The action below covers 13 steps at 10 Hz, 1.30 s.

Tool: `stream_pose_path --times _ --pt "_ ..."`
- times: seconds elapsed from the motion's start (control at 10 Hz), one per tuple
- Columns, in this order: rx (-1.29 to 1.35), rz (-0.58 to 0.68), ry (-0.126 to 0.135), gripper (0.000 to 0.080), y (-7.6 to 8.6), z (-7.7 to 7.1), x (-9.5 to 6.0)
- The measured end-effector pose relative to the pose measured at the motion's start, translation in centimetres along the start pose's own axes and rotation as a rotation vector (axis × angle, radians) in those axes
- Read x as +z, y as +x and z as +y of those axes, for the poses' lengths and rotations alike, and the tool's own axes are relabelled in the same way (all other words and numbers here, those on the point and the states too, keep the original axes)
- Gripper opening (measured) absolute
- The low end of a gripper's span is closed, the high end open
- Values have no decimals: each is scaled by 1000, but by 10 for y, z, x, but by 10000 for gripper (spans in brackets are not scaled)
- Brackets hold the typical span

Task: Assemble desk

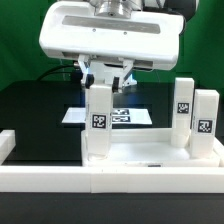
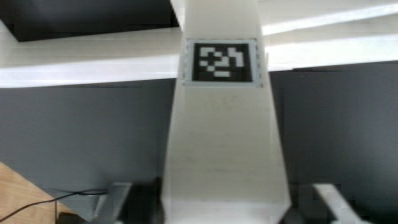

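The white tabletop panel (image 1: 150,158) lies flat at the front of the exterior view. Two white block legs (image 1: 183,108) (image 1: 205,118) stand upright at its right end, tags facing the camera. A third leg (image 1: 98,120) stands upright at its left end. My gripper (image 1: 105,80) hangs right over this leg and straddles its upper part. In the wrist view the leg (image 2: 222,130) runs out from between my fingers, its tag (image 2: 221,62) showing. The fingers (image 2: 128,203) are closed against the leg, gripping it. The gripper (image 2: 226,205) is closed on the leg.
Long low white border rails run along the front (image 1: 100,188) and the left (image 1: 8,145). The marker board (image 1: 120,115) lies flat on the black table behind the legs. A green wall stands at the back.
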<state>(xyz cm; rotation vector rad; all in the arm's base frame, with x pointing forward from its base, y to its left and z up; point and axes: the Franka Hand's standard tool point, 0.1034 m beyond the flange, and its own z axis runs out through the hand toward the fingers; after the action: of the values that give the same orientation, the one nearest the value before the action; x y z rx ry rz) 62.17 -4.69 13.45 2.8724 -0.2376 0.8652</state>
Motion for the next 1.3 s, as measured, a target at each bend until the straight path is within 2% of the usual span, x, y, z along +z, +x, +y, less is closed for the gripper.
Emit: stream_pose_path --times 0.1,0.2,0.3,0.7,1.1,1.3 --pt "-6 -1 -1 552 1 2 0" --pt "-14 1 -4 552 3 6 -2" --pt "-20 3 -5 629 6 10 -4" --pt "-44 -16 6 649 27 32 -20" --pt "-50 -18 6 649 24 30 -17" --pt "-52 -64 13 649 18 30 -14"
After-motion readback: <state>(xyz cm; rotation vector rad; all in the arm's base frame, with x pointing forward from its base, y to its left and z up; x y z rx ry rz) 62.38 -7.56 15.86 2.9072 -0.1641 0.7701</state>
